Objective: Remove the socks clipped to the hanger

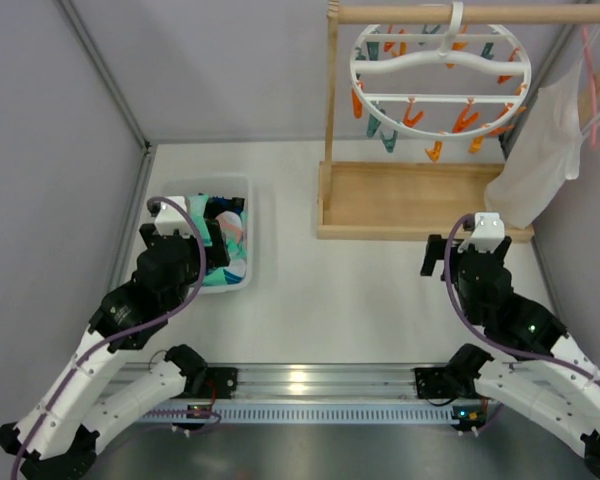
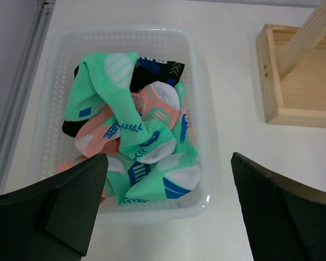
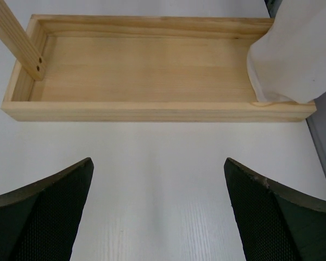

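Near left, I see the left gripper (image 2: 167, 166) spread wide above the white basket (image 2: 43, 109) holding the heaped socks (image 2: 136, 130). Near right, the right gripper (image 3: 158, 163), likewise spread, hovers before the wooden tray (image 3: 152, 111). Far right, the hanger (image 1: 435, 97) hangs from the rail (image 1: 400, 13), clips dangling.

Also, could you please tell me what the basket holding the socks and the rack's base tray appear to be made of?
The basket looks like translucent white plastic, slightly glossy, with moulded rows of small holes in its walls. The base tray looks like pale, matte wood, perhaps unfinished pine: long grain lines show along its floor and rim.
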`<state>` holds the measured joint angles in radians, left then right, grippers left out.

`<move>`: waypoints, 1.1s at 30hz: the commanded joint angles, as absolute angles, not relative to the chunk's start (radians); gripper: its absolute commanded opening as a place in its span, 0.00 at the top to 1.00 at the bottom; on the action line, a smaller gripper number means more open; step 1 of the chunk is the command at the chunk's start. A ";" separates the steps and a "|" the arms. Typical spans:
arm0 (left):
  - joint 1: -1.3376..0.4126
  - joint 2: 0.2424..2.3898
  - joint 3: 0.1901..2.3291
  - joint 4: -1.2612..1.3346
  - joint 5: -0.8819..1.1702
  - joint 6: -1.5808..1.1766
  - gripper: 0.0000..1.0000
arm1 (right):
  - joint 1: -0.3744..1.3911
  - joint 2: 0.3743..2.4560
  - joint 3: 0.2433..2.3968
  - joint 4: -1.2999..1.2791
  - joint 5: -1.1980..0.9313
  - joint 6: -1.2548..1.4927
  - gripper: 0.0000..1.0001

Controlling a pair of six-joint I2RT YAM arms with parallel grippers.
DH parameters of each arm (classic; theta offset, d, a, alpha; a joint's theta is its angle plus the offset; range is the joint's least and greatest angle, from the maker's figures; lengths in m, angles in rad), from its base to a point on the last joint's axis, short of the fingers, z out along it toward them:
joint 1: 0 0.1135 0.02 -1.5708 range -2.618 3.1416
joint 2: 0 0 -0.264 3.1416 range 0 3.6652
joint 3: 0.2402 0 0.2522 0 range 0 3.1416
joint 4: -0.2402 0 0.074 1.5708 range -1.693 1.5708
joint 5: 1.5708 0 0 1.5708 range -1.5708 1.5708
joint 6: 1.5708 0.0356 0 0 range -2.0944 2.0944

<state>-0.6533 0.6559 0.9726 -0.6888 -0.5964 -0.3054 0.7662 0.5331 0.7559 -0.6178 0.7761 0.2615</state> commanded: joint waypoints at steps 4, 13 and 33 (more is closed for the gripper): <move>-0.532 0.644 0.953 -0.664 -0.597 -0.325 0.02 | 0.755 0.477 0.885 -0.756 0.809 0.238 0.00; -0.499 0.611 0.931 -0.664 -0.532 -0.336 0.02 | 0.753 0.390 0.950 -0.815 0.799 0.196 0.01; -0.500 0.563 0.900 -0.661 -0.520 -0.325 0.02 | 0.755 0.368 0.957 -0.838 0.773 0.195 0.01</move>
